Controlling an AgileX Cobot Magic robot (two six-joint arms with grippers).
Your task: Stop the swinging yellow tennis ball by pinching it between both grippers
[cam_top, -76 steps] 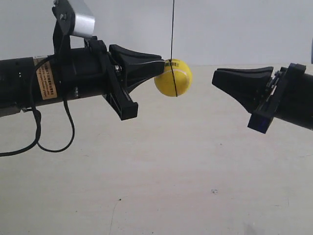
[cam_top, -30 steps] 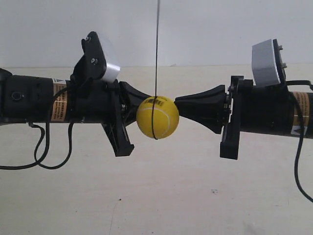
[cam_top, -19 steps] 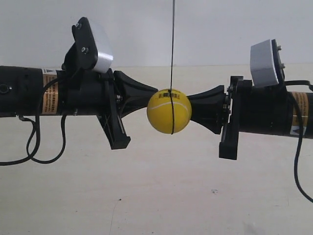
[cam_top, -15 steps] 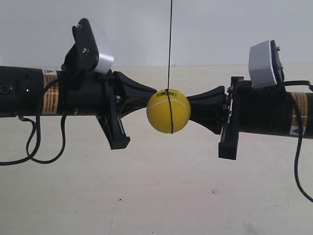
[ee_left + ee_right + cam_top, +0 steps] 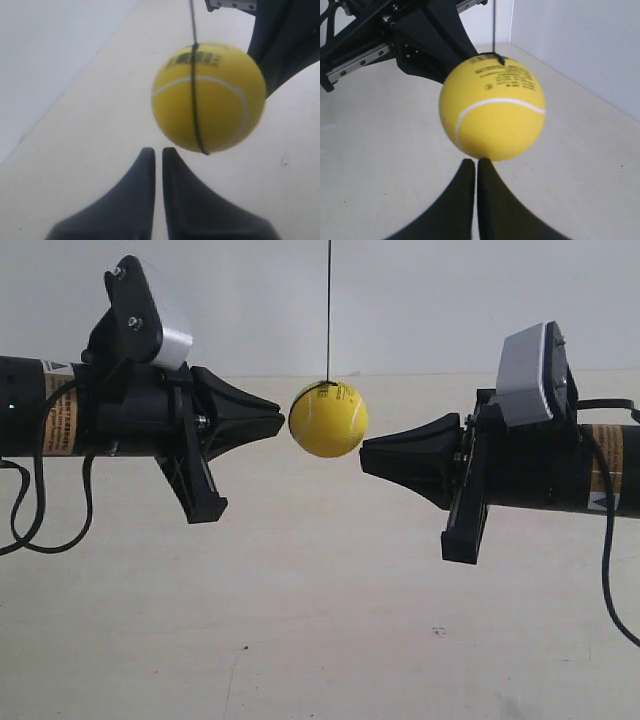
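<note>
Half a second ago I had the yellow tennis ball point(image 5: 328, 420) squeezed between the two claw tips. Now the left arm has backed off and the pinch is gone. The ball hangs free on its string point(image 5: 329, 310), above the bench point(image 5: 320, 630), in the gap between the arms and a little higher than before.

In the exterior view, the claw at the view's left point(image 5: 279, 420) points at the ball's middle with a thin gap showing. The claw at the view's right point(image 5: 364, 452) sits lower, with its tip just beside the ball's underside. I cannot tell whether that one touches.

Both wrist views show the same thing. The left claw point(image 5: 157, 150) and the right claw point(image 5: 475, 161) each have their jaws drawn nearly together, only a slit between them, and hold nothing.

The string looks close to plumb, but the ball has shifted since the squeeze, so I cannot take it to be at rest.

Being round, the ball has no long axis. The string, which wraps down over it, gives the only line, and that runs vertical. The black print faces upward beside the string, and the white seam curves across the side below it.
</note>
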